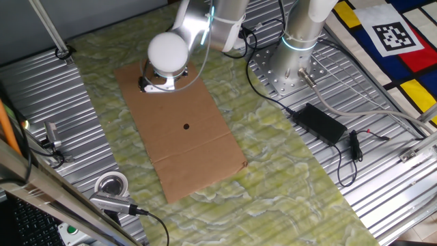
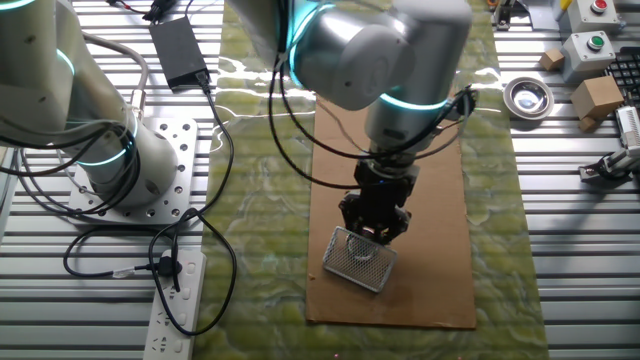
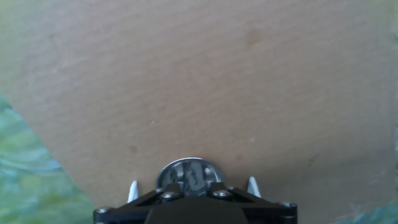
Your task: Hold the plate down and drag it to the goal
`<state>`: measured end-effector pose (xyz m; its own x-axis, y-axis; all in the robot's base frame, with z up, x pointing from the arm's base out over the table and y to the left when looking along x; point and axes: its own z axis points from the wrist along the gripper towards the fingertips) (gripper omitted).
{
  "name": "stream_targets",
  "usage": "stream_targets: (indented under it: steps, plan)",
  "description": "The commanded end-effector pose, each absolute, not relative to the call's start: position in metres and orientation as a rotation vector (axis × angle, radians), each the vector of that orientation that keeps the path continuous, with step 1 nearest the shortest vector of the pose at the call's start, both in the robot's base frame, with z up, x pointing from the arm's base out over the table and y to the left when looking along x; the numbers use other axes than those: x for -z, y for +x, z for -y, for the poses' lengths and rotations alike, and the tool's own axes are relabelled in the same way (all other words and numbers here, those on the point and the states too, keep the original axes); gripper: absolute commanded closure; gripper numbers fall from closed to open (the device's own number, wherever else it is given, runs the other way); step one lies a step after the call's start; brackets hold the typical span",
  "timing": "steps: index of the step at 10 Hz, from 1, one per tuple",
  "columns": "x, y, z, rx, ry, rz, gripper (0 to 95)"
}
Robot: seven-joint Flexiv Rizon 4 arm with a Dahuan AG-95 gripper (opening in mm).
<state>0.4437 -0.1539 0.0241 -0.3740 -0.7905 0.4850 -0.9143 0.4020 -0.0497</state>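
Gripper (image 3: 191,186) poised over plate (image 3: 188,172) on cardboard (image 3: 205,81), white fingertips (image 3: 132,190) set apart either side of it; contact indeterminate; black dot (image 1: 186,126) mid-sheet.

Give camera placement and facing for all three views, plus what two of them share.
One fixed view: high, off the brown cardboard sheet, looking down; arm's white joint hides the hand.
The other fixed view: high, opposite side, near the arm base; gripper over a square mesh object.
Hand view: on the hand, looking down; small round shiny silver plate between fingers.
Shared: cardboard in all.
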Motion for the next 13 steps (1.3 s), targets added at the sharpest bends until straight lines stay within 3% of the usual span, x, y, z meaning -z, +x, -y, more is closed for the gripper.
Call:
stream_targets:
  steps: [1,13]
  plan:
    - [-0.025,0.444,0.154,-0.435,1.466,2.289,95.0]
    - [-0.057,0.481,0.140,-0.417,1.373,2.376,95.0]
